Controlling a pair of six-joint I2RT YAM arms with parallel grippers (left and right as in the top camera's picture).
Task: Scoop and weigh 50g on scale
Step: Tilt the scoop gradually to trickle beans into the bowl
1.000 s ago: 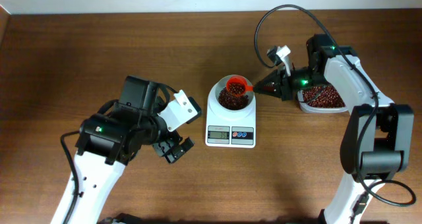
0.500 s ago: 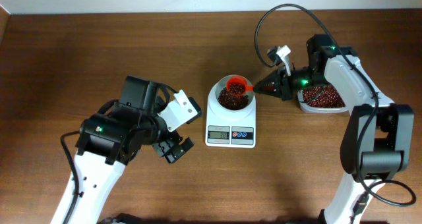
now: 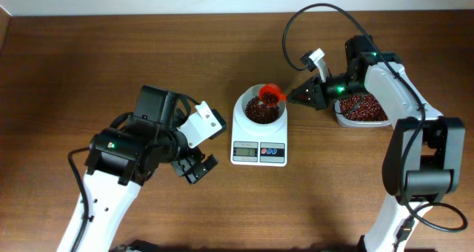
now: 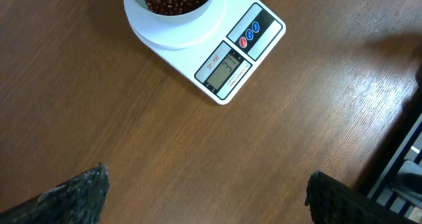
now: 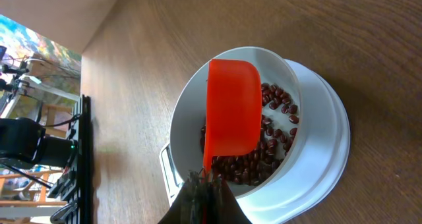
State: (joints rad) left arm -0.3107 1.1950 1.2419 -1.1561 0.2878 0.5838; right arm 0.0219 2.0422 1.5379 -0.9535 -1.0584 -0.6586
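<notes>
The scoop has tipped over the bowl, centre frame, spilling beans. The right gripper pinches its handle; the left gripper hangs spread. Next, check the scale.

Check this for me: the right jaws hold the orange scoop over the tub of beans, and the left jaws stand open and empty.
Not the tub: the scoop is over the bowl on the scale, as the right wrist view shows. The right jaws do hold it; the left jaws stand open and empty.
</notes>
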